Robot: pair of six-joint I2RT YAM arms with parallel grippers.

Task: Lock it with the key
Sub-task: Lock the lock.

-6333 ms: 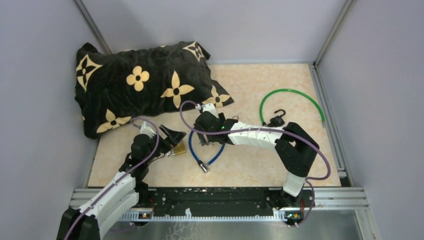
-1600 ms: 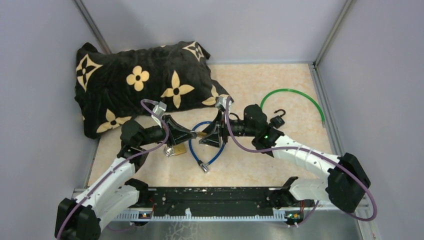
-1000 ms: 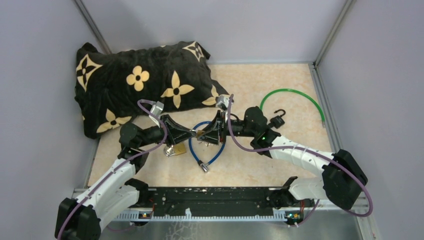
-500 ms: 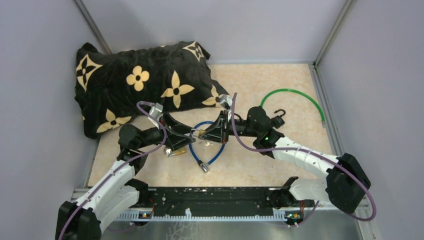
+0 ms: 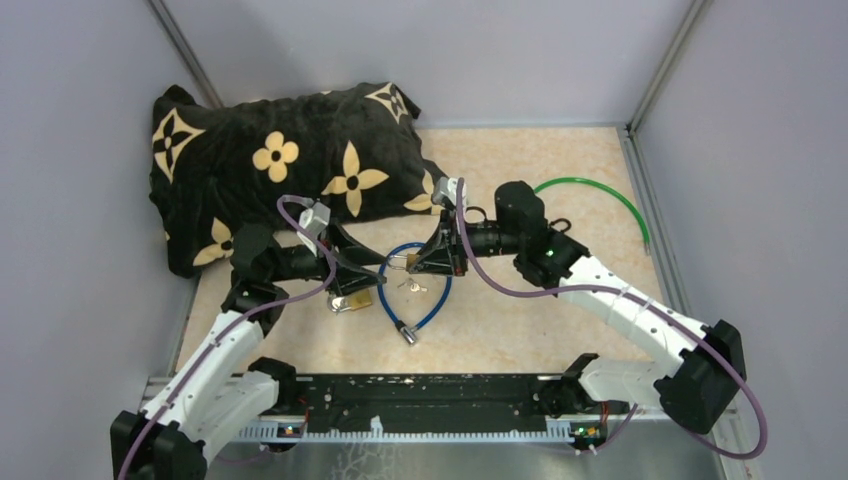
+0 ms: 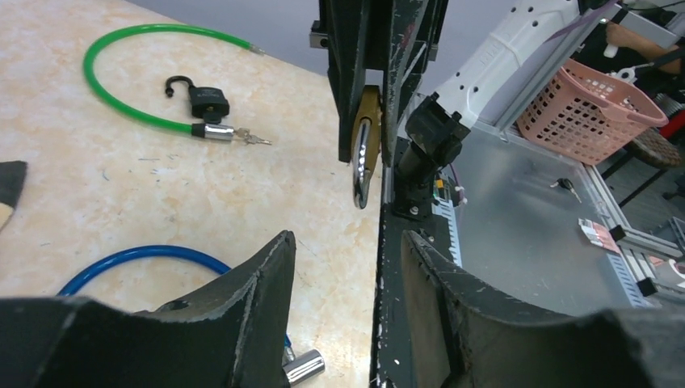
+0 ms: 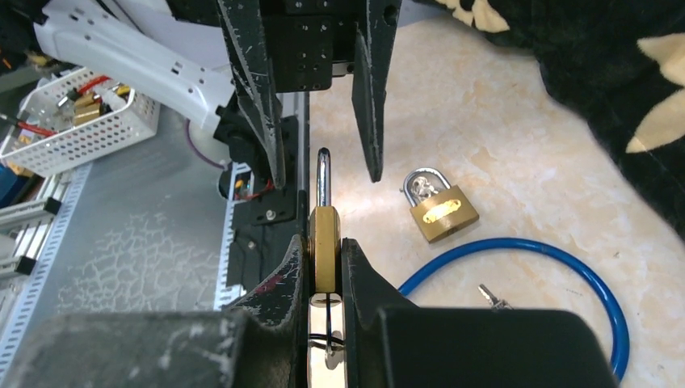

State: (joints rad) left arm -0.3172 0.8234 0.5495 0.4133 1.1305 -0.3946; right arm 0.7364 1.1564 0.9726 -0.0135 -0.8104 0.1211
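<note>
One padlock [image 7: 325,242], now solely in clenched right end effector [image 7: 324,257]; left end effector [image 6: 347,246] newly released.

I count two pincers of mine: left pincer [image 6: 346,242] and right pincer [image 7: 325,257]. Brass padlocks, two: the held padlock [image 6: 367,121] and the loose padlock [image 5: 352,301], near left. Cable loops, two: the blue cable [image 5: 440,300] in the middle and the green cable [image 5: 590,185], far right. One small black lock [image 6: 208,101] beside the green loop. Loose keys [image 5: 412,287] inside the blue loop; their number I cannot tell. One flowered pillow [image 5: 280,170], far left. Baskets, two: pink basket [image 6: 590,105], white basket [image 7: 81,121].
</note>
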